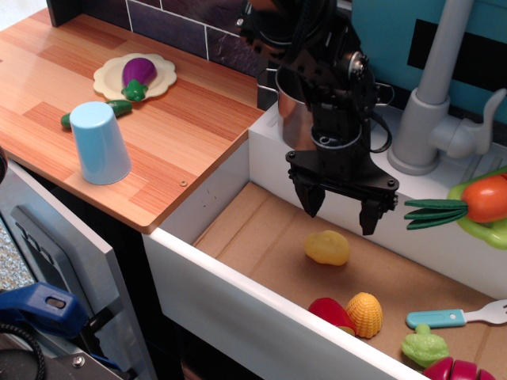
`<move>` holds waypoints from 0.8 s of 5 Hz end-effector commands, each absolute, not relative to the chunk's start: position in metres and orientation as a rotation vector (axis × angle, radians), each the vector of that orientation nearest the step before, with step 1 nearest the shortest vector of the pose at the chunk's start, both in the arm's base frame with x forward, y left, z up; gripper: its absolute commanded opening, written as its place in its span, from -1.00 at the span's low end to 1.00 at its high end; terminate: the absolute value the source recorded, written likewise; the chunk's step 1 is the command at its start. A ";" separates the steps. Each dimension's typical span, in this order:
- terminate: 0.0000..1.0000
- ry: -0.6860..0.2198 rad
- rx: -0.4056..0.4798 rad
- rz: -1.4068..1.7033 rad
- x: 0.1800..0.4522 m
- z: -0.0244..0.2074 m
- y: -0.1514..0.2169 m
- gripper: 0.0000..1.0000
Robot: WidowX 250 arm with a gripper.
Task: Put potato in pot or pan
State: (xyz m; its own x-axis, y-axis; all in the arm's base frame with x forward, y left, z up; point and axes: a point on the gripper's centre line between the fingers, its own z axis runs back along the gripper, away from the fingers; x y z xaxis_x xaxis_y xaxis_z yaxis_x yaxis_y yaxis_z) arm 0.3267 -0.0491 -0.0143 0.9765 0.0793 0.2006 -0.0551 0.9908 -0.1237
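The pale-yellow potato (pixel 327 247) lies on the brown floor of the sink basin (pixel 261 229). My black gripper (pixel 341 212) hangs open just above and slightly behind it, one finger on each side, touching nothing. The shiny steel pot (pixel 291 111) stands on the sink's back left corner, largely hidden behind my arm.
Ribbed corn (pixel 364 313), a red piece (pixel 331 313), a green vegetable (pixel 425 348) and a blue-handled fork (pixel 451 317) lie in the basin's front right. A grey faucet (pixel 434 95) and carrot (pixel 475 202) are at right. A light-blue cup (pixel 99 142) and eggplant plate (pixel 136 75) sit on the wooden counter.
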 end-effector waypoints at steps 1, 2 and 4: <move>-1.00 -0.275 -0.124 0.053 0.334 -0.016 -0.048 1.00; -1.00 -0.277 -0.161 0.054 0.337 -0.025 -0.047 1.00; -1.00 -0.283 -0.183 0.073 0.334 -0.039 -0.045 1.00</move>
State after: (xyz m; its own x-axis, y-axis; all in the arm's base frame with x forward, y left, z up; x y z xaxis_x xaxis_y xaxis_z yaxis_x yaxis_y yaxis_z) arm 0.3255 -0.0457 -0.0500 0.9652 0.1101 0.2372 -0.0632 0.9784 -0.1970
